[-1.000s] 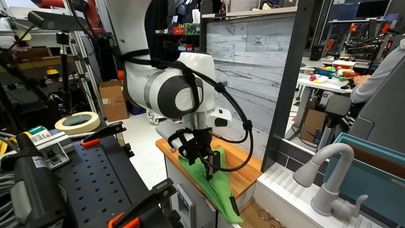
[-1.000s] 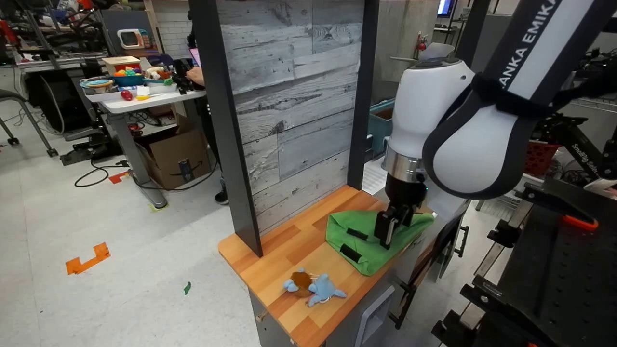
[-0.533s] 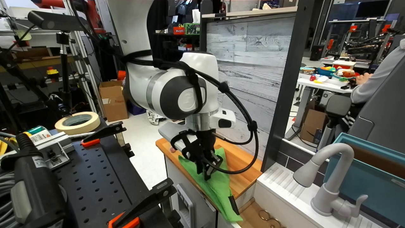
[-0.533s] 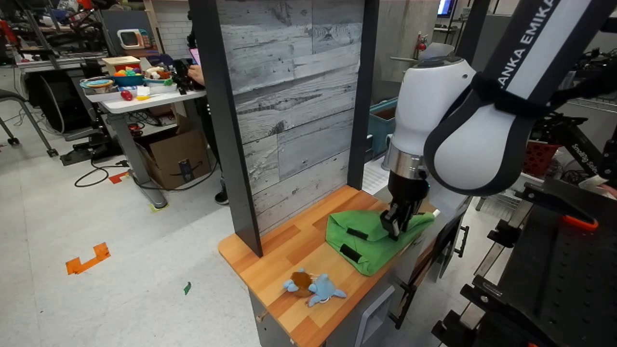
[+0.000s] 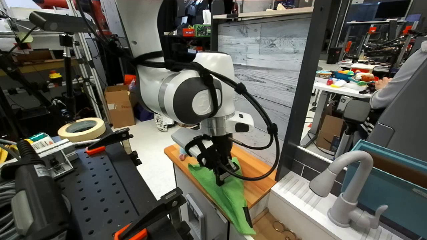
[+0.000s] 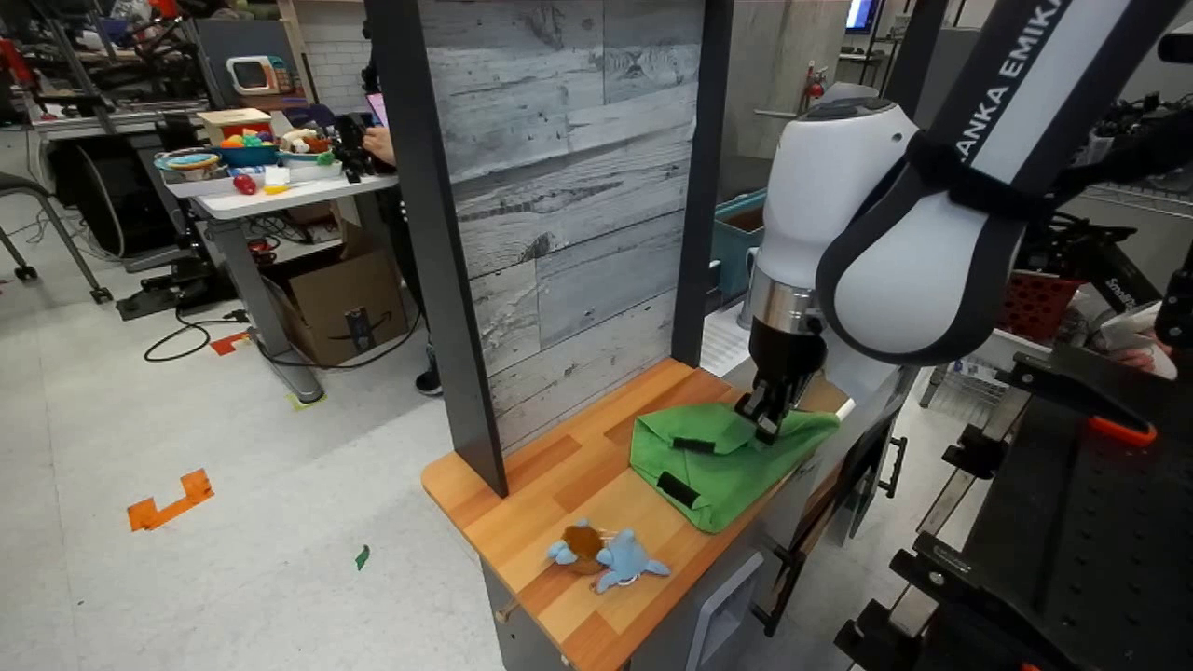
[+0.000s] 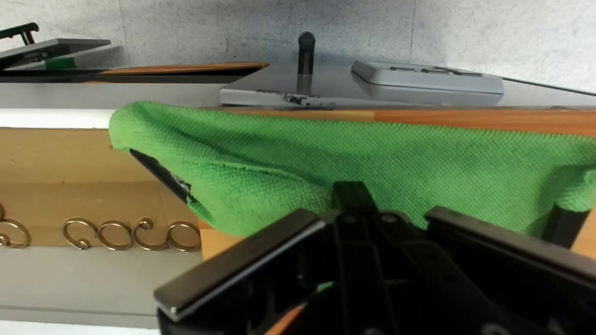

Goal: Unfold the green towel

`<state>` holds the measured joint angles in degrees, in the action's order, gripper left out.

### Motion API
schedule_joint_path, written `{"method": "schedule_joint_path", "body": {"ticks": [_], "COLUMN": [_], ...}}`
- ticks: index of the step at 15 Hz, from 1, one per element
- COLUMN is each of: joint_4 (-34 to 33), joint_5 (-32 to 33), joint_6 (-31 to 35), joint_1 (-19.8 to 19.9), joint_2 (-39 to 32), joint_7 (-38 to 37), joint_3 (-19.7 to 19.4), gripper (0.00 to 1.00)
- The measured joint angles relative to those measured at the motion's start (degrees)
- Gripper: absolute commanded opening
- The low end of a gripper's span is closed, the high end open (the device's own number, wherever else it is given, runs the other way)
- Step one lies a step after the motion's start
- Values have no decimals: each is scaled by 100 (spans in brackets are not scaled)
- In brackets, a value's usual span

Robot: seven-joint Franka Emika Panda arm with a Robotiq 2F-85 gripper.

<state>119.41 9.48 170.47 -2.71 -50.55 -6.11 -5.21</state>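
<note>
Well, green towel [image 5: 230,198] over tabletop edge [image 5: 260,194], room beside.

My gripper [image 7: 354,195] reaches in from the bottom of the wrist view, its fingers pinched together on the ridge of a fold in the green towel [image 7: 419,160]. The cloth lies across the wooden tabletop [image 7: 489,120], its left end reaching past it. I see one black strip [image 7: 158,171] along that end's lower edge and a second black strip [image 7: 563,228] at far right. Beyond the towel stands a black handle [image 7: 306,53]; curled metal wires [image 7: 132,236] show at lower left.
</note>
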Motion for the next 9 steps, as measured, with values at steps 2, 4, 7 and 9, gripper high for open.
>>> {"method": "schedule_joint_path", "body": {"ticks": [2, 4, 7, 9], "joint_4": [-1, 1, -1, -26], "joint_5": [0, 0, 0, 0], "joint_6": [0, 0, -10, -31], "joint_1": [-157, -376, -638, -646], "joint_2": [79, 205, 434, 557], "joint_7": [-5, -28, -65, -65], "joint_3": [-162, -392, -703, -766], "gripper": [0, 0, 0, 0]}}
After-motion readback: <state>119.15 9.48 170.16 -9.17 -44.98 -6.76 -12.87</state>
